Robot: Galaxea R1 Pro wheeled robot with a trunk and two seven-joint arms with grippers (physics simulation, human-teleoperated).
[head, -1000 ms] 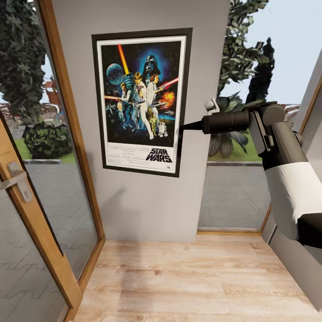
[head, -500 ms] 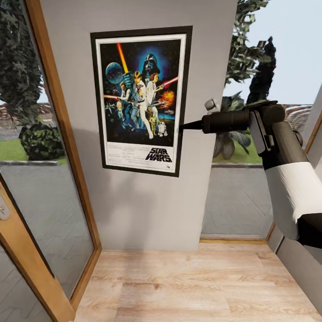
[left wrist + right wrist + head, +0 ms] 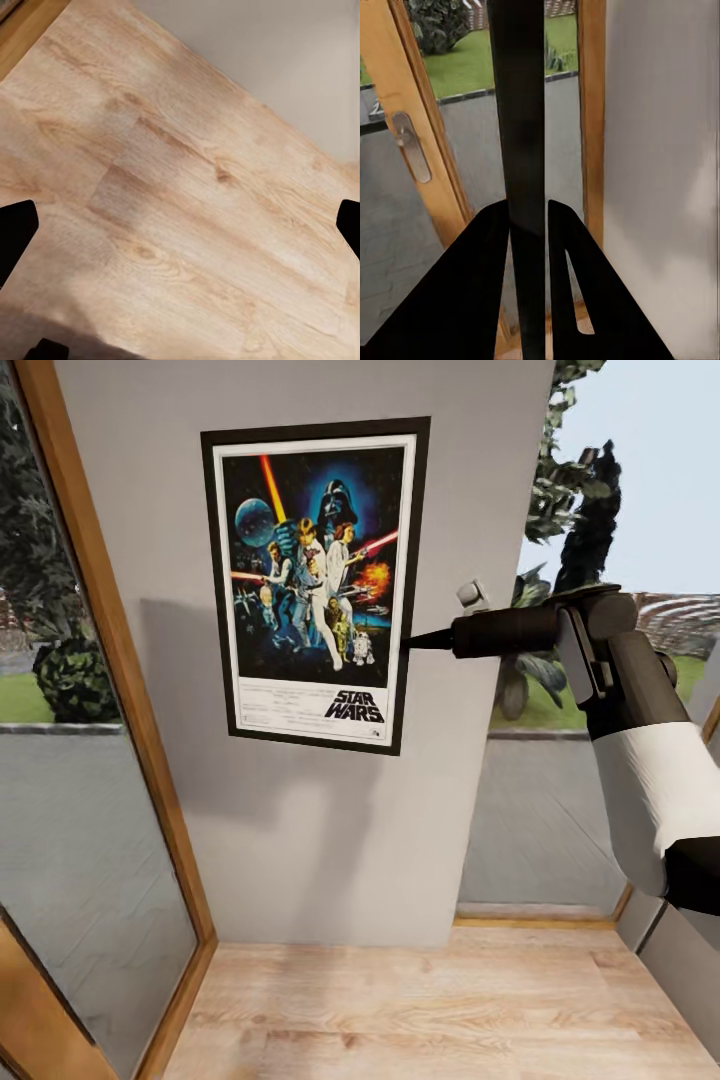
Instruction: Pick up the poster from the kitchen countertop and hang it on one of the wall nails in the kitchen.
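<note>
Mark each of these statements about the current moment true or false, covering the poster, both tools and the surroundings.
1. The right tool is closed on the right edge of the poster. True; the right wrist view shows the dark frame edge pinched between the fingers.
2. The poster lies flat on the floor. False; it is upright in front of the grey wall.
3. The left tool is holding a second poster. False; its fingertips are spread wide over bare wooden floor.
4. A wood-framed glass door stands left of the wall. True.
5. The poster is upside down. False; its STAR WARS logo reads upright at the bottom.
</note>
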